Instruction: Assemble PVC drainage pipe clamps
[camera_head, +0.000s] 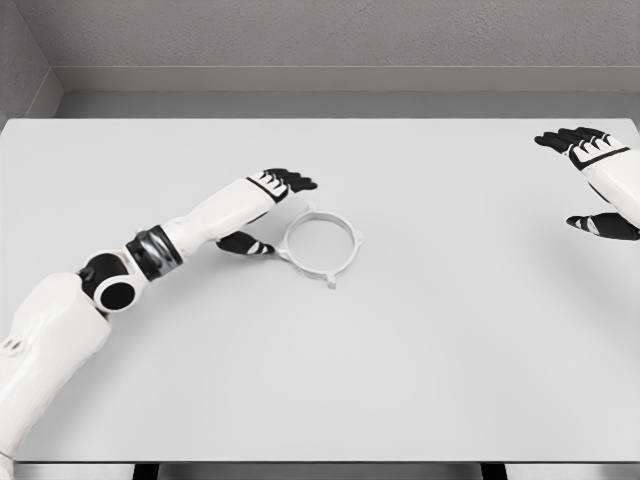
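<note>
STEP: grasp pipe clamp (319, 245) | LOCATION: ring flat on table (450, 350), frame centre | LEFT HAND (268, 212): fingers spread, straddling ring's left edge, nothing held | RIGHT HAND (595, 180): relaxed, empty, upper right | ADVICE: pinch rim thumb against fingers, avoid pushing it away.

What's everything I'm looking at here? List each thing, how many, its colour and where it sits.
Table: one, white, fills most of the view.
Clamp ring: one, white, lying flat on the table in the centre.
Wall: grey, behind the table.
Left hand: one, white with black fingers, open, at the ring's left edge, thumb and fingers either side of it.
Right hand: one, white with black fingers, open, at the far right edge, apart from the ring.
</note>
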